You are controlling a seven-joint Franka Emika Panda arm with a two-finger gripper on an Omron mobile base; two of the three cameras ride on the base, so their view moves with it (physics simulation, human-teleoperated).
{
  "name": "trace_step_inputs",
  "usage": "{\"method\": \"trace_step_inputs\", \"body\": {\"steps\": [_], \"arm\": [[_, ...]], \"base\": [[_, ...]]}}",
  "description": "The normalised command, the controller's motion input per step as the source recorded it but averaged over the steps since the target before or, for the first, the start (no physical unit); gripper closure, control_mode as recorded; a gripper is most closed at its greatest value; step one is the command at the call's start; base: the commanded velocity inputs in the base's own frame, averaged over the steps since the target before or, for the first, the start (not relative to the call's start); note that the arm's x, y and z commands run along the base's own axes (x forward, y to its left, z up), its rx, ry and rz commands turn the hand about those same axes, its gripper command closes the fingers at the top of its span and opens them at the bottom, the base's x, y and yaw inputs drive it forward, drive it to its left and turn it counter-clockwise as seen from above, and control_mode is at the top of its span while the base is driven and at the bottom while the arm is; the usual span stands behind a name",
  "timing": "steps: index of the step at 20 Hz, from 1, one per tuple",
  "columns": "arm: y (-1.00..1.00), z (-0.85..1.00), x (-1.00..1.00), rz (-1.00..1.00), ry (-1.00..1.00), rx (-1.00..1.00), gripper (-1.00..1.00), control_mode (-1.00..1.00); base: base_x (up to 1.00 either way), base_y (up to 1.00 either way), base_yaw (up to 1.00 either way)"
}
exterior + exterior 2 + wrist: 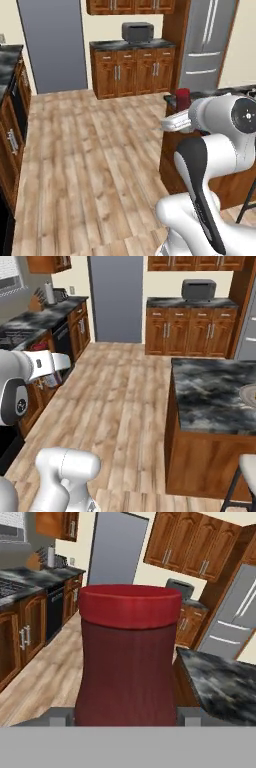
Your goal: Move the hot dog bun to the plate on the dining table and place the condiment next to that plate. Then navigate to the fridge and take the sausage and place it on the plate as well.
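The condiment [129, 657], a dark reddish bottle with a red cap, stands close up in the hand view, held between my gripper's [125, 721] fingers. From the left base view the condiment [183, 98] sticks up from the hand by the near corner of the dining table [172, 150]. The dining table's dark marbled top [210, 390] carries the pale plate [248, 395], cut off by the right edge. The grey steel fridge [207, 42] stands at the back right with its doors closed. The hot dog bun is out of view.
Wooden base cabinets with a toaster oven [137, 31] line the back wall beside the fridge. A wall counter with drawers [45, 321] runs along the left. A stool [247, 468] stands at the island's near right. Open wood floor [90, 150] lies between.
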Motion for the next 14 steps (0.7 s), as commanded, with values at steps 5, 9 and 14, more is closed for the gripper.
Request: {"method": "trace_step_inputs", "body": {"steps": [5,9,14], "arm": [[0.0,0.0,0.0,0.0,0.0,0.0,1.0,1.0],[0.0,0.0,0.0,0.0,0.0,0.0,1.0,1.0],[0.0,0.0,0.0,0.0,0.0,0.0,1.0,1.0]], "base": [[0.6,0.0,-0.6],[0.5,0.0,-0.62],[0.42,0.0,-0.64]]}}
